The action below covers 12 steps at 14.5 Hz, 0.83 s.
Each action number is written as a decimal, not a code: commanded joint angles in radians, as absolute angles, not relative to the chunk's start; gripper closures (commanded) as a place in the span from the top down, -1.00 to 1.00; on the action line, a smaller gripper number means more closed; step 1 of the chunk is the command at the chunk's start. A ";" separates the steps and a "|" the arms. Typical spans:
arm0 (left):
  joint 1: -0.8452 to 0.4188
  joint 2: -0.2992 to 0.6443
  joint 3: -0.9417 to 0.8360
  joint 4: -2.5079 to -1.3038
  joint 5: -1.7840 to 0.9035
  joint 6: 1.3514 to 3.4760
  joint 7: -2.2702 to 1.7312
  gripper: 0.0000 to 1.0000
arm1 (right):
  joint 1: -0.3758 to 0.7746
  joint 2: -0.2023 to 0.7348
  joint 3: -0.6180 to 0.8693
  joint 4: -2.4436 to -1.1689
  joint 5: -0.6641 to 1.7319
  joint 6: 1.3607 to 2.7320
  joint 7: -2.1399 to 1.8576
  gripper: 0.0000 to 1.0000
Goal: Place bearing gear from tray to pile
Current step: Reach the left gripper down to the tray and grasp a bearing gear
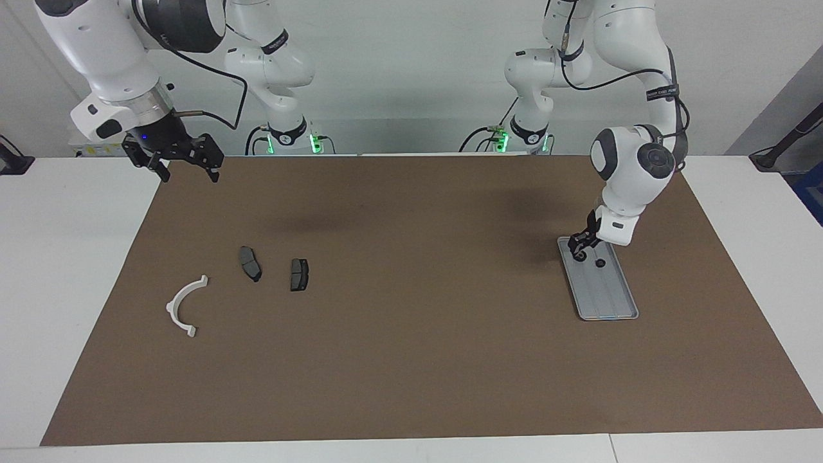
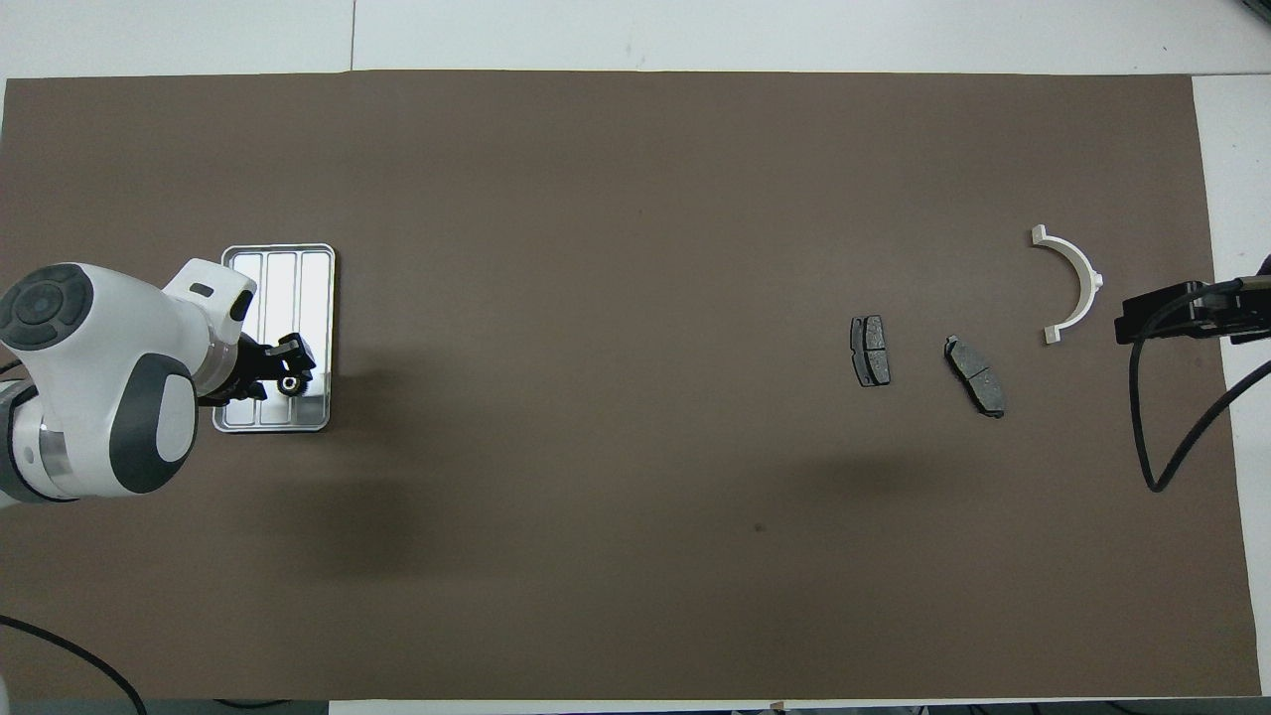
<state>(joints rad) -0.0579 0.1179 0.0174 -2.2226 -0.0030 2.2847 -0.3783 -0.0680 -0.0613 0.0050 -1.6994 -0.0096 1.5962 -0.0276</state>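
Note:
The silver-grey tray (image 1: 607,296) lies at the left arm's end of the brown mat; it also shows in the overhead view (image 2: 298,273). My left gripper (image 1: 580,251) is low over the tray's end nearer the robots, part open at a small ring-shaped bearing gear (image 2: 289,381). A small dark spot (image 1: 600,262) shows on the tray beside it. The pile lies toward the right arm's end: two dark plates (image 1: 250,263) (image 1: 299,274) and a white semicircular bracket (image 1: 185,305). My right gripper (image 1: 186,166) waits open, raised over the mat's edge.
The brown mat (image 1: 411,360) covers most of the white table. In the overhead view the plates (image 2: 871,351) (image 2: 975,375) and bracket (image 2: 1072,283) lie close to my right gripper (image 2: 1152,316), whose black cable hangs beside it.

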 commanded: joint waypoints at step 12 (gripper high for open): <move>-0.057 0.137 0.023 -2.261 0.017 2.350 -0.407 0.19 | -0.112 -0.087 0.014 -1.744 -0.009 1.655 -0.081 1.00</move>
<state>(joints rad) -0.0573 0.1412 0.0201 -2.2414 -0.0030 2.3133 -0.3874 -0.0946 -0.0613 0.0046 -1.7085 -0.0096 1.6266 -0.0533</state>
